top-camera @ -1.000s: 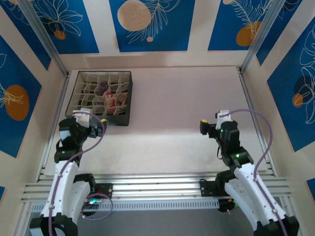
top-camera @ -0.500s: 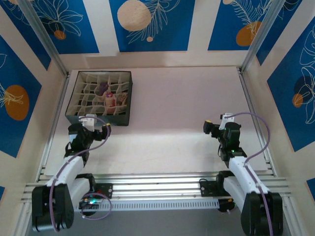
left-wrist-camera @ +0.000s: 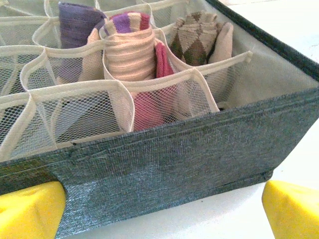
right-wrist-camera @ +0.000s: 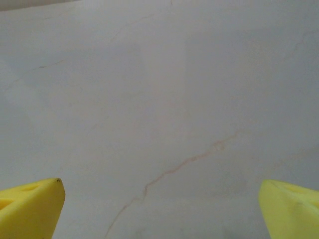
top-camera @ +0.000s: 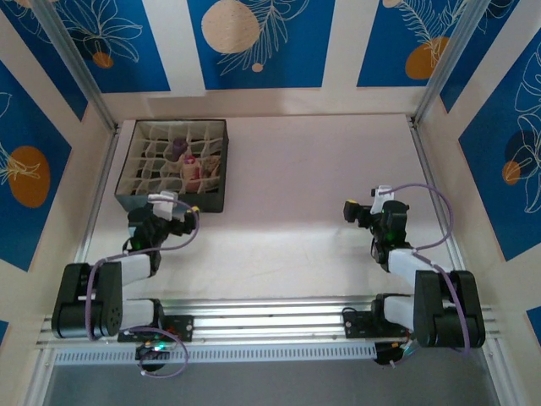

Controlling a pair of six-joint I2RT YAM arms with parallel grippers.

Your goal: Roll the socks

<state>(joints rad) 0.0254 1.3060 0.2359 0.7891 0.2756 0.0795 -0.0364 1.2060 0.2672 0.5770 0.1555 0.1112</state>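
A pale, off-white tabletop (top-camera: pixel 321 186) with faint marble-like veins lies in the middle of the scene, evenly lit and showing a soft sheen. Cream walls (top-camera: pixel 345 51) enclose it on the far, left and right sides. They are hung with blue panels (top-camera: pixel 287 59) that carry white line-drawn leaves and round peach and orange discs. Slanted aluminium posts (top-camera: pixel 72 63) rise at the far-left and far-right corners. Along the near edge run silver aluminium rails (top-camera: pixel 270 317). Just nearer lies a white slotted strip (top-camera: pixel 270 351), then a plain grey surface (top-camera: pixel 279 385).
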